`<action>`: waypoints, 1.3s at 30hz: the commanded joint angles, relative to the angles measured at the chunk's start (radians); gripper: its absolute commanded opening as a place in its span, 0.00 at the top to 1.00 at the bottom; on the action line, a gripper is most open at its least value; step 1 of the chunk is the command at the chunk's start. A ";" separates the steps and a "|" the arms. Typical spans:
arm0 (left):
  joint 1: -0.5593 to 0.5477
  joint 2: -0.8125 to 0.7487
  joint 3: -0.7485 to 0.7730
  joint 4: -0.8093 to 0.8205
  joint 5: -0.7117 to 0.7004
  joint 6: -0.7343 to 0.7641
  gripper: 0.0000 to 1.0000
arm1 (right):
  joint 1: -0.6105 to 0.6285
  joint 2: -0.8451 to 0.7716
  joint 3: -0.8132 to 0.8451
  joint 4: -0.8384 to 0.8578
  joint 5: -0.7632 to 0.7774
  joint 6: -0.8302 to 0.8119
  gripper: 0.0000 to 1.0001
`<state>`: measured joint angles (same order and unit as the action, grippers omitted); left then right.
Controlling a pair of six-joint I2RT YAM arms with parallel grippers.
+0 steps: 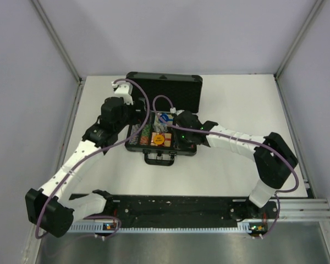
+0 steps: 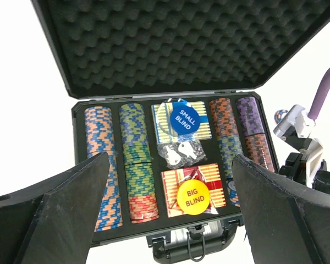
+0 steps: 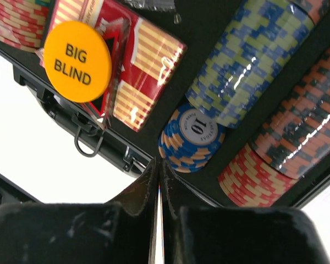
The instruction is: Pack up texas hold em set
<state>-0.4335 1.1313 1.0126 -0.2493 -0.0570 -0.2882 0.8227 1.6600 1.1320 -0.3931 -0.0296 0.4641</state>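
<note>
The texas hold em set is a black hard case (image 1: 164,91) lying open, its foam lid (image 2: 181,38) upright. Rows of multicoloured chips (image 2: 133,159) fill the tray. A blue SMALL BLIND button (image 2: 181,116) lies on one card box, and a yellow BIG BLIND button (image 2: 193,200) lies on the red card box (image 3: 146,66). My left gripper (image 2: 170,159) hangs open and empty above the tray's left side. At the tray's front right edge my right gripper (image 3: 158,165) is shut on nothing I can see, just short of a flat blue-orange "10" chip (image 3: 191,135).
A small clear bag of keys (image 2: 181,152) lies between the two card boxes. The case handle (image 2: 195,247) faces the arms. The white table (image 1: 236,99) is walled left, right and behind. The right arm (image 2: 302,137) stands at the case's right side.
</note>
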 commanded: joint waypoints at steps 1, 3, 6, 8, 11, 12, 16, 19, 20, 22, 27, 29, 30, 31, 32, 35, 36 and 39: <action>0.035 -0.064 -0.009 0.010 -0.018 -0.009 0.01 | 0.015 0.026 0.081 -0.006 0.022 -0.016 0.99; 0.050 -0.082 -0.017 0.010 -0.029 -0.006 0.01 | 0.013 0.038 0.086 -0.018 0.026 -0.013 0.99; 0.070 -0.103 -0.029 0.012 -0.049 -0.005 0.01 | 0.015 0.044 0.086 -0.023 0.082 -0.010 1.00; 0.084 -0.117 -0.035 0.010 -0.067 -0.006 0.01 | 0.013 0.044 0.087 -0.024 0.106 -0.008 1.00; 0.096 -0.134 -0.040 0.012 -0.110 -0.012 0.01 | 0.015 0.035 0.097 -0.023 0.102 -0.013 1.00; 0.101 -0.140 -0.042 0.013 -0.124 -0.017 0.01 | 0.015 0.031 0.104 -0.024 0.091 -0.019 1.00; 0.104 -0.165 -0.058 0.021 -0.207 -0.037 0.01 | 0.015 0.012 0.110 -0.016 0.071 -0.034 1.00; 0.105 -0.180 -0.072 0.010 -0.265 -0.054 0.01 | 0.015 0.001 0.103 -0.015 0.007 -0.048 0.99; 0.107 -0.185 -0.075 0.004 -0.280 -0.058 0.01 | 0.016 -0.003 0.094 -0.015 -0.009 -0.045 0.99; 0.110 -0.194 -0.083 -0.008 -0.326 -0.066 0.01 | 0.021 -0.011 0.075 -0.015 -0.036 -0.051 0.99; 0.116 -0.209 -0.101 -0.016 -0.380 -0.075 0.01 | 0.046 -0.025 0.022 -0.015 -0.026 -0.048 0.99; 0.118 -0.214 -0.106 -0.013 -0.380 -0.077 0.01 | 0.047 -0.023 0.014 -0.015 -0.012 -0.047 0.99; 0.119 -0.214 -0.108 -0.013 -0.379 -0.080 0.01 | 0.046 -0.020 0.014 -0.015 0.002 -0.048 0.99; 0.119 -0.214 -0.108 -0.011 -0.377 -0.078 0.01 | 0.046 -0.020 0.015 -0.018 0.020 -0.045 0.99; 0.121 -0.214 -0.108 -0.011 -0.374 -0.078 0.01 | 0.047 -0.017 0.018 -0.021 0.026 -0.041 0.99; 0.122 -0.214 -0.109 -0.015 -0.372 -0.078 0.01 | 0.047 -0.011 0.028 -0.027 0.092 -0.030 1.00; 0.122 -0.214 -0.111 -0.013 -0.374 -0.078 0.01 | 0.046 -0.009 0.028 -0.027 0.115 -0.022 1.00; 0.124 -0.217 -0.112 -0.013 -0.374 -0.078 0.01 | 0.046 -0.005 0.034 -0.027 0.169 -0.001 1.00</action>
<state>-0.3164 0.9379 0.9100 -0.2897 -0.4129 -0.3550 0.8593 1.6787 1.1431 -0.4278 0.0380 0.4362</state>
